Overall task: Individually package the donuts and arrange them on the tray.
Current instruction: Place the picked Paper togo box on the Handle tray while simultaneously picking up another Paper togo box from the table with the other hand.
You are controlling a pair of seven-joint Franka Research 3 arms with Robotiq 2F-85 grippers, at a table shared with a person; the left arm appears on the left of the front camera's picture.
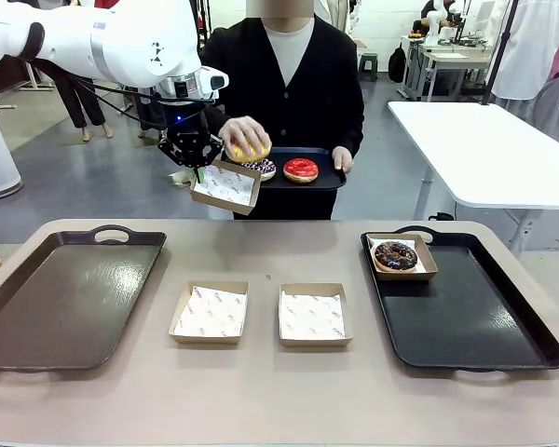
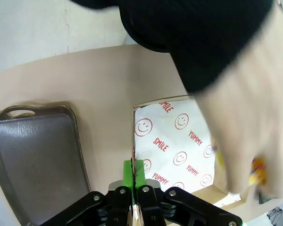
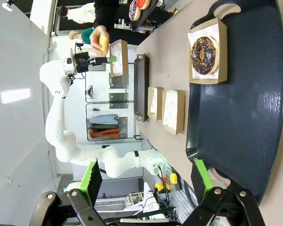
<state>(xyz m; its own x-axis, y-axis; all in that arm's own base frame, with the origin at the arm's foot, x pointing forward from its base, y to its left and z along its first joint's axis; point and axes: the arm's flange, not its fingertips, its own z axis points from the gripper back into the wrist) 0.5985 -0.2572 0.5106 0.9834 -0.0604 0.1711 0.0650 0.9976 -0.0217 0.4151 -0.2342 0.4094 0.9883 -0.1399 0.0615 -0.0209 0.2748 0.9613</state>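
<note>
Left tool (image 1: 197,174) tight on raised box (image 1: 226,186), yellow donut (image 1: 248,149) just above.

The glossy white left arm (image 1: 102,42) has rounded, tube-like housings, a grey band around one segment and a small dark logo (image 1: 156,52). Thin black cables (image 1: 121,104) run under it, and a blue light (image 1: 178,119) glows at its wrist. The black two-finger left gripper (image 2: 133,169) has bright green pads (image 2: 127,183) and silver screws (image 2: 122,190) at its knuckles. The black right gripper (image 3: 146,172) has matching green pads and silver screw heads. The person (image 1: 293,84) wears a long-sleeved black cardigan over a white top.
</note>
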